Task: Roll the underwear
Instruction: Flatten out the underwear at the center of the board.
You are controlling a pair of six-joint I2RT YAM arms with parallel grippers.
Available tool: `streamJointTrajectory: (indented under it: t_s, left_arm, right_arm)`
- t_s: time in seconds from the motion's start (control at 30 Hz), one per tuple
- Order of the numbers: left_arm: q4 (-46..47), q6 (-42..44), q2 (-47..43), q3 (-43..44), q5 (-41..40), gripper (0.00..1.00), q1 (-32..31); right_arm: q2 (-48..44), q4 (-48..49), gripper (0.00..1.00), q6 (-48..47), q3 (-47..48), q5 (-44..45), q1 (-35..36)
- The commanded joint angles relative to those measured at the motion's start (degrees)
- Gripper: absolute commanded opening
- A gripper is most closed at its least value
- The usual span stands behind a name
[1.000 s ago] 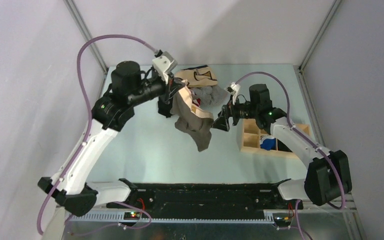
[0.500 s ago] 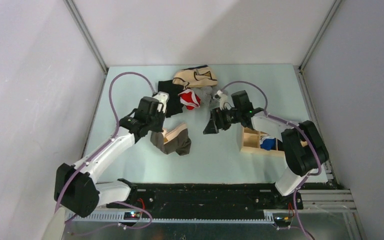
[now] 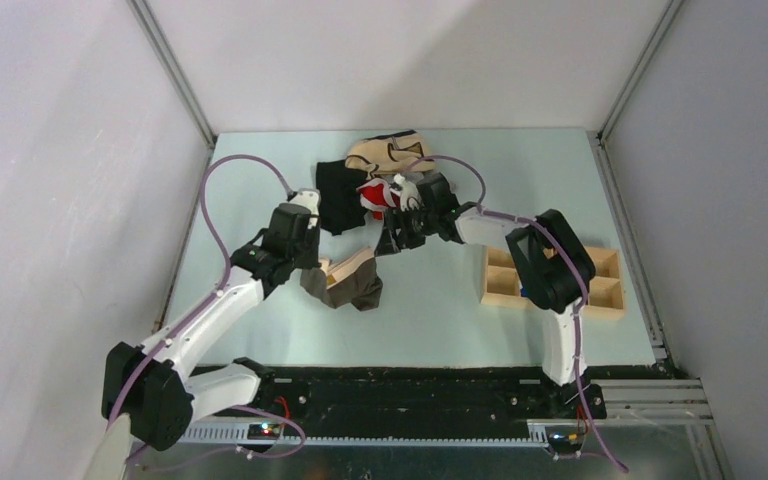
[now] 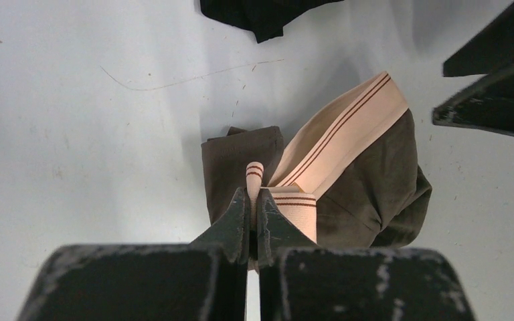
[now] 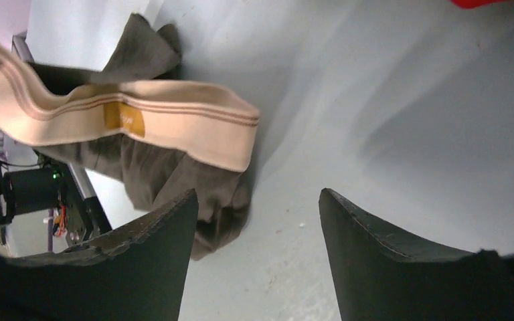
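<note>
One overhead view first: dark olive-brown soft-fabric boxer briefs with cream waistband (image 3: 352, 287) crumpled on pale bench (image 3: 440, 310). Left wrist: pinches waistband fold with left hand (image 4: 254, 194), pressed together. Right wrist: hovers just beside briefs with right hand (image 5: 258, 194) spread.

Between the fingers of the right gripper (image 5: 258, 195) the table (image 5: 388, 100) lies bare, open ahead. Just outside one finger the underwear (image 5: 147, 124) bunches up, blocking that side. Ahead of the fingertips of the left gripper (image 4: 254, 197) the same heap fills the way. Left of them is bare table, with a black garment (image 4: 268, 13) farther ahead.
</note>
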Motion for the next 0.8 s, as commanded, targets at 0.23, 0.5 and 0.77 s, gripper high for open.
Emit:
streamJointTrajectory:
  t_s: [0.23, 0.5, 0.77]
  left_arm:
    - [2.62, -0.94, -0.24, 0.4, -1.04, 0.0, 0.41]
    - [2.49, -1.32, 0.35, 0.36, -0.7, 0.0, 0.46]
    - [2.79, -1.11, 0.64, 0.36, -0.86, 0.0, 0.83]
  right_arm:
    - [10.7, 5.29, 0.59, -0.66, 9.9, -8.77, 0.56]
    - [13.62, 8.25, 0.44, 1.22, 11.39, -13.51, 1.11]
    - [13.91, 10.9, 0.39, 3.25, 11.63, -15.51, 0.97]
